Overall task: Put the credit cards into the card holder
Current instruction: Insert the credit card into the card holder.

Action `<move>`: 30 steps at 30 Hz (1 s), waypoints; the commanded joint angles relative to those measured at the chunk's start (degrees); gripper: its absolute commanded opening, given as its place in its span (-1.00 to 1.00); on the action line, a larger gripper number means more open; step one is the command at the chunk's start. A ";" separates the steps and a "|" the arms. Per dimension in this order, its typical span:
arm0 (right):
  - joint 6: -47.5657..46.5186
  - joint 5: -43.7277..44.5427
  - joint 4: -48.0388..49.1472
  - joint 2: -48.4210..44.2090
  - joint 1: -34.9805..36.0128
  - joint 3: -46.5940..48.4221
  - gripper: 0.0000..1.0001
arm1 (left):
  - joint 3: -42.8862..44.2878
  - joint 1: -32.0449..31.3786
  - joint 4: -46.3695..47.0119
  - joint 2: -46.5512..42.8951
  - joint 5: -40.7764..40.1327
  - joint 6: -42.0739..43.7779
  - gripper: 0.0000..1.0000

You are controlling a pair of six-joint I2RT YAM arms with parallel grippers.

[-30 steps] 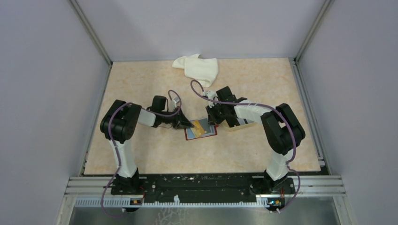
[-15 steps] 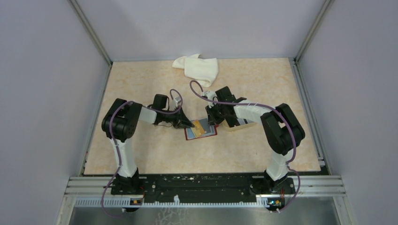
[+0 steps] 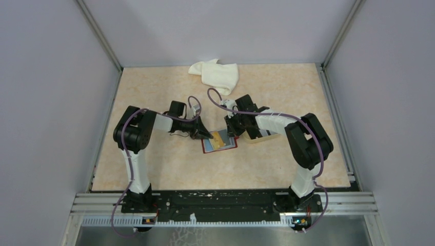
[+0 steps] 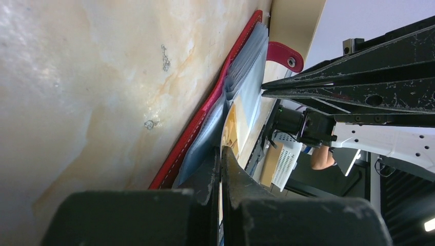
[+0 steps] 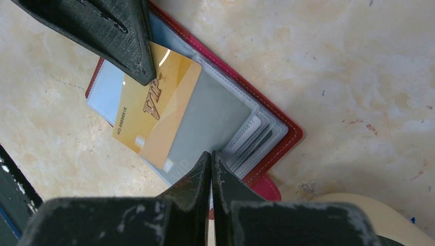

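Note:
The dark red card holder (image 3: 220, 144) lies open on the table, its clear sleeves up; it also shows in the right wrist view (image 5: 285, 139) and the left wrist view (image 4: 202, 115). A gold VIP card (image 5: 156, 108) lies slanted across the sleeves. My left gripper (image 3: 206, 136) is shut on the gold card's far-left corner, seen edge-on in the left wrist view (image 4: 231, 128). My right gripper (image 5: 211, 163) is shut, pinching the edge of a clear sleeve that holds a grey card (image 5: 210, 120). Other cards (image 5: 254, 134) sit in the right-hand pockets.
A beige tray (image 3: 262, 136) lies just right of the holder, under my right wrist. A white cloth (image 3: 216, 73) lies at the back of the table. Grey walls close in three sides.
My left arm's elbow has shifted a little to the right and back. Both grippers, the gold card and the holder stay about where they were.

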 commanded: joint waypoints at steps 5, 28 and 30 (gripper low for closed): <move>-0.74 0.14 0.09 1.87 2.94 0.78 -1.00 | 2.39 -1.60 -5.17 3.53 -3.29 2.51 -0.99; -19.70 -12.67 -6.46 -9.60 5.66 2.70 -0.30 | 5.63 -2.83 -4.20 5.20 -3.86 1.63 -0.41; -27.00 -9.82 -6.20 -10.64 9.48 2.01 -0.33 | 5.72 -2.84 -4.14 5.41 -3.82 1.71 -0.39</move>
